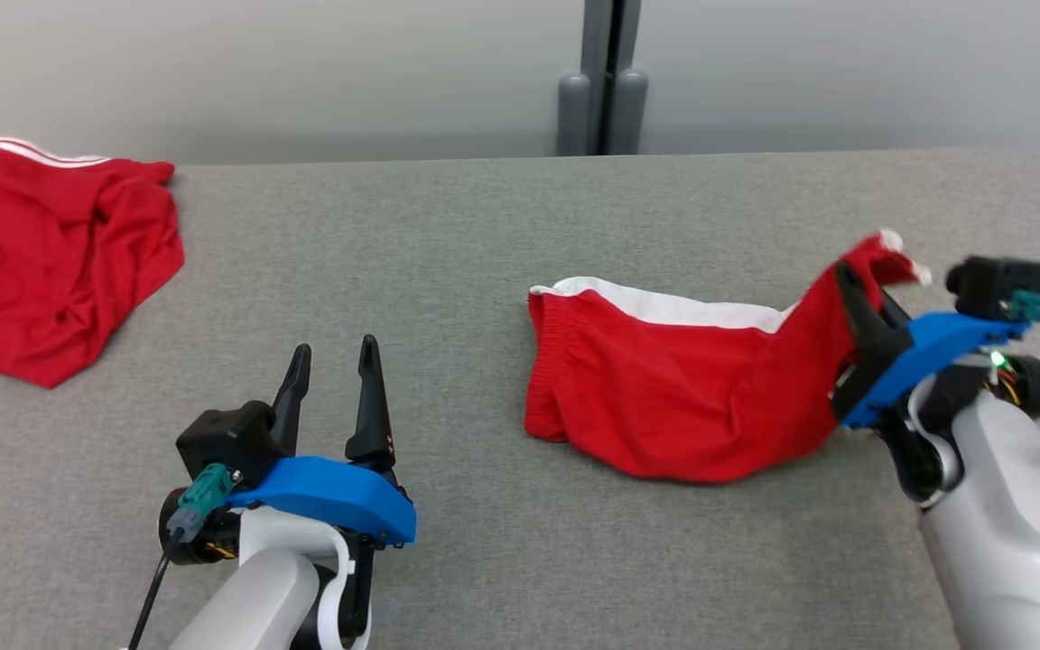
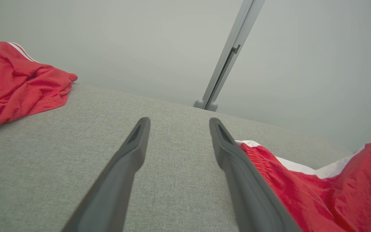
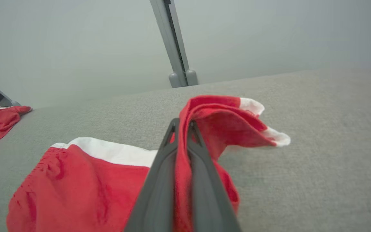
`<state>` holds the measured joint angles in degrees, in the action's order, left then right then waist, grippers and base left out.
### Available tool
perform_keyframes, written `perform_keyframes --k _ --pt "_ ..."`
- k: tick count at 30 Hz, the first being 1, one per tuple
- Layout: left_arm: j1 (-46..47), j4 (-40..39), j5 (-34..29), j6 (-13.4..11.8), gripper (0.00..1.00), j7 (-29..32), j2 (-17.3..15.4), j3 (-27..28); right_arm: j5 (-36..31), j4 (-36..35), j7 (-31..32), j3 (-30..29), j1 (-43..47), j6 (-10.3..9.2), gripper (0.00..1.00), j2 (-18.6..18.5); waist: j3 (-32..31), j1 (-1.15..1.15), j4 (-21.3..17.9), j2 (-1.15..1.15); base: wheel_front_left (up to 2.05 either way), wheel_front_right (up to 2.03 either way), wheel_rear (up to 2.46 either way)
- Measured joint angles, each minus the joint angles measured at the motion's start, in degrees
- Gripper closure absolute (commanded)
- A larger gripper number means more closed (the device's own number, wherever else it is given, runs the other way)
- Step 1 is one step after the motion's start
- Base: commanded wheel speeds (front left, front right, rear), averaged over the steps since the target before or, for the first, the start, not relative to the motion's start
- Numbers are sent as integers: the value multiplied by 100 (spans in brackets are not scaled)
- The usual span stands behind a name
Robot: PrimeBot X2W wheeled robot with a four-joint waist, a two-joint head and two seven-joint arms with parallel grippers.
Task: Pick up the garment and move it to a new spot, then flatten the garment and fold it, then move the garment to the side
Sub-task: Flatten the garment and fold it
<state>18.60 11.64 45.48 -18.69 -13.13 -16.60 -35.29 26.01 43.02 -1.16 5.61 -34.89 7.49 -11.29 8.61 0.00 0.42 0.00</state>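
Tightly clenched, the right gripper (image 3: 183, 125) pinches a raised, white-trimmed corner of the red garment (image 1: 682, 397) near the right edge of the grey surface (image 1: 448, 235). The rest of the cloth sags from there and lies crumpled right of the middle, its white side trim toward the far edge. Released, the left gripper (image 1: 336, 348) hangs with fingers apart near the front edge, left of the middle, with open surface between it and the garment, while a second red garment (image 1: 51, 262) lies heaped at the far left corner, well apart from both.
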Motion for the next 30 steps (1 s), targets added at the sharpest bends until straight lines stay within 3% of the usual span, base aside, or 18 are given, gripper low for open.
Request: perform_keyframes --k 10,16,25,26,27,28,29,30 --pt "12 118 25 109 0 -59 191 -37 -168 -318 637 910 -377 0 100 547 1 0 427 0 0 0 0" --pt "44 222 24 176 0 -91 257 -36 -249 1 823 1470 -381 0 100 643 85 0 653 0 0 0 0" --pt "44 359 23 259 0 -135 344 -20 -218 420 644 1827 -503 0 100 673 115 1 741 0 0 0 0" --pt "44 377 23 261 0 -135 350 -20 -215 461 609 1863 -508 0 90 686 107 0 737 0 0 0 0" --pt "44 393 23 270 0 -135 352 -20 -208 485 572 1916 -511 0 21 691 95 1 730 0 0 0 0" --pt "44 408 22 283 0 -136 352 -20 -168 495 552 1991 -511 0 21 699 80 0 721 0 0 0 0" --pt "42 421 21 296 0 -136 349 -23 -136 504 509 2052 -510 0 0 722 63 1 709 0 0 0 0" --pt "40 432 16 296 0 -137 353 -26 -103 502 471 2112 -508 0 0 736 41 0 695 0 0 0 0"
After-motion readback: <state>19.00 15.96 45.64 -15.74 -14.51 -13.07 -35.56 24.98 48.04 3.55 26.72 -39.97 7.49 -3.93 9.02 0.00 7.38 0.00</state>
